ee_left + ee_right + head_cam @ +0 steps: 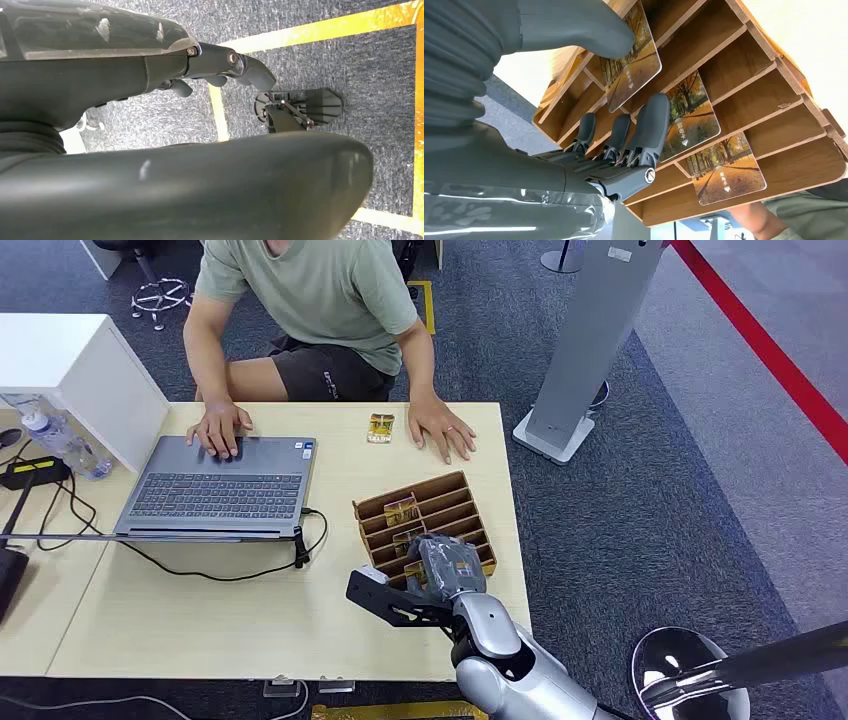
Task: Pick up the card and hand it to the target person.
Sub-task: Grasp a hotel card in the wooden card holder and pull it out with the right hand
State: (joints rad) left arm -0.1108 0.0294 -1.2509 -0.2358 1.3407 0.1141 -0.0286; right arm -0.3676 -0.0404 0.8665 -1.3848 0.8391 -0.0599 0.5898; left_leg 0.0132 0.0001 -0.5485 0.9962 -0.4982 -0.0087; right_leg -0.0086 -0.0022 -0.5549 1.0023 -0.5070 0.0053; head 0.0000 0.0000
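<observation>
A brown wooden card holder (pixel 462 483) stands on the table's right side with several autumn-picture cards upright in its slots. My right hand (pixel 448 565) hovers over its near end. In the right wrist view the thumb (pixel 589 30) hovers over the face of the nearest card (pixel 636 65) while the fingers (pixel 651 125) reach in behind it, but the card is not yet pinched and still sits in the holder (pixel 774 75). Two more cards (pixel 694 120) stand in the slots beyond. My left hand (pixel 235 62) hangs over the carpet, holding nothing. The person (pixel 320 300) sits across the table.
Another card (pixel 380 427) lies flat near the person's hand (pixel 442 427). The person's other hand rests on an open laptop (pixel 225 485) whose cable loops over the tabletop. A white box (pixel 90 370) and a water bottle (pixel 60 440) stand far left. A grey stand (pixel 590 340) rises right of the table.
</observation>
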